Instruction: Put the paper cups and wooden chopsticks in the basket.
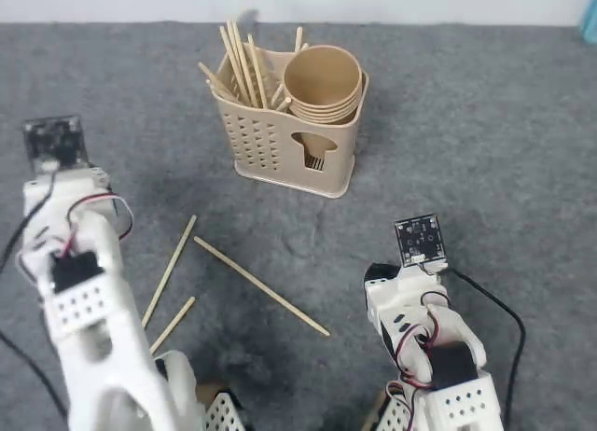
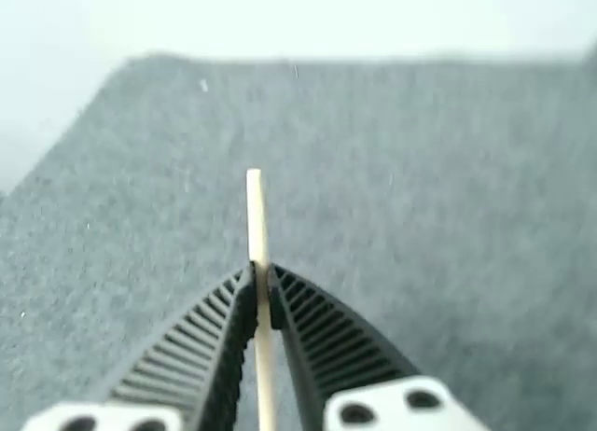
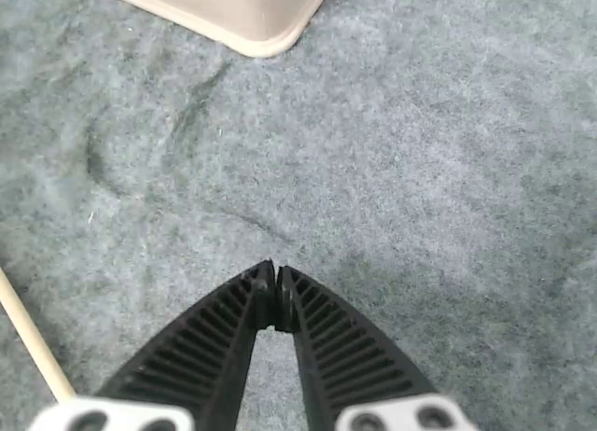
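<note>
Grey mat point(image 1: 466, 123) carries the basket point(image 1: 280, 151) on its far side, with stacked cups point(image 1: 322, 81) and several chopsticks point(image 1: 242, 62) standing inside. Three loose chopsticks point(image 1: 261, 286) lie in front of the basket. Left gripper point(image 2: 262, 282) pinches one stick point(image 2: 255, 216); right gripper point(image 3: 276, 296) is closed on nothing, over the mat near the basket.

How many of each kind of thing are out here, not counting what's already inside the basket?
Wooden chopsticks: 4, three on the mat, one in the left gripper
Basket: 1
Robot arms: 2
Total: 7
</note>
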You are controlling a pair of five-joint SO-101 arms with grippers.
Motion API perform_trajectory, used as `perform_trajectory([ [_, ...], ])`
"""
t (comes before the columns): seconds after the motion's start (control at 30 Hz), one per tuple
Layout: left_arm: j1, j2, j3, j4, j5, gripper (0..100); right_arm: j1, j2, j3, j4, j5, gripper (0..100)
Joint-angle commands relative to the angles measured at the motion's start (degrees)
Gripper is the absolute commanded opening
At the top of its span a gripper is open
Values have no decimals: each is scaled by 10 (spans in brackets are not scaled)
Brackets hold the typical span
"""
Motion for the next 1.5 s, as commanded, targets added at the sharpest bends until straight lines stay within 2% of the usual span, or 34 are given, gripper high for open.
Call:
perform_trajectory([
  [0.0,1,-106,7,-19,36,12,4,-3,11,0,11,9],
  [0.3,2,-281,4,-26,111,12,4,-3,11,0,11,9],
  [0.47,9,-365,7,-84,149,12,4,-3,11,0,11,9],
  [0.57,47,-388,7,-109,164,12,4,-3,11,0,10,9],
  [0.77,194,-382,7,-202,163,12,4,-3,11,0,8,9],
  [0.9,294,-345,7,-345,160,11,4,-3,11,0,8,9],
  [1.0,339,-284,-5,-458,159,11,4,-3,11,0,9,9],
  [1.27,364,-16,-166,-484,162,11,4,-3,11,0,10,9],
  [1.4,365,108,-243,-555,163,11,4,-3,11,0,10,9],
  [1.47,363,154,-262,-560,163,11,4,-3,11,0,10,9],
])
